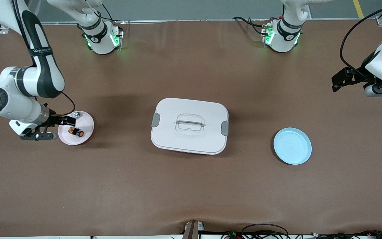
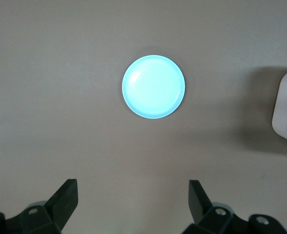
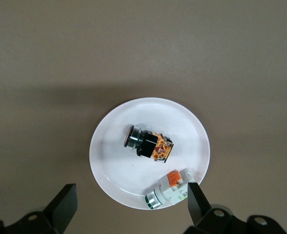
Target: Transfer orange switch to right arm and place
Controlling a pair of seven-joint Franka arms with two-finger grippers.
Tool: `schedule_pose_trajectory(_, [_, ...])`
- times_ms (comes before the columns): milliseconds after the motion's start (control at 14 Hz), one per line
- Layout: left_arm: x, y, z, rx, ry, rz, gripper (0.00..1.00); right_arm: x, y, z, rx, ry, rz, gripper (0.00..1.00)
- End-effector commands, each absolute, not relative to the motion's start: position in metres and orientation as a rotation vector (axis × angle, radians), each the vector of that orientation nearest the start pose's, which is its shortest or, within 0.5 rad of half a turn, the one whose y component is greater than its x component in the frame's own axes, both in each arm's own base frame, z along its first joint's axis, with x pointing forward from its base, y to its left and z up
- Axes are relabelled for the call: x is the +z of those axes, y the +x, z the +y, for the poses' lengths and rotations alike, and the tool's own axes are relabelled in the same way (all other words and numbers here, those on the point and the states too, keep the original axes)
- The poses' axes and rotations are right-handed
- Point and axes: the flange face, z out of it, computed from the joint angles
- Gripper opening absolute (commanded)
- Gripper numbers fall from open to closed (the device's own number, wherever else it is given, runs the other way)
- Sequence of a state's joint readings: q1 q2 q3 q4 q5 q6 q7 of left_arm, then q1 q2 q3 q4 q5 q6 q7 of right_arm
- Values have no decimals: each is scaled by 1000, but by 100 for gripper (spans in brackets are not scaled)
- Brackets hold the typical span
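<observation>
The switch (image 1: 75, 131) lies on its side on the pink plate (image 1: 86, 134) at the frame's left, just beside the spread right gripper (image 1: 65, 121), while the spread left gripper (image 1: 338, 81) waits at the upper right.

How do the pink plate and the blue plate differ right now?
The pink plate holds the orange switch and a small silver-and-orange part; the blue plate holds nothing. The pink plate sits toward the right arm's end of the table, the blue plate toward the left arm's. Both are round and shallow.
</observation>
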State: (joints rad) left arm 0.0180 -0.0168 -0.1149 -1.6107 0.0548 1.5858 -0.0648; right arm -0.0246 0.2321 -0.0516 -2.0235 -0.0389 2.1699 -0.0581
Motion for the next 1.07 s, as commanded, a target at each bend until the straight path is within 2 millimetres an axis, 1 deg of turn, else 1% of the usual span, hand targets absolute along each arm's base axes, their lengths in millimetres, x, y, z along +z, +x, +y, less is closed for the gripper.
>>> schedule_pose_trajectory(0, [621,546,-48,0,-3097,70,100,379,573,-33,78,-3180,7,100])
schedule_pose_trajectory(286, [623,546,-48,-7,-3097,69,100,454,551,-18,-4,-3177,51,100])
schedule_pose_trajectory(429, [622,547,-48,-5,-3097,70,100,485,537,-18,-19,-3175,52,100])
schedule_pose_trajectory(571, [623,546,-48,-7,-3097,69,100,520,523,-19,-36,-3172,58,100])
schedule_pose_trajectory(786, [622,546,-48,-5,-3097,70,100,576,519,-21,-4,-3173,70,100])
schedule_pose_trajectory(857, [621,546,-48,0,-3097,72,100,589,518,-21,-4,-3173,70,100])
schedule_pose_trajectory(1000, [621,547,-48,0,-3097,72,100,604,515,-21,3,-3172,68,100])
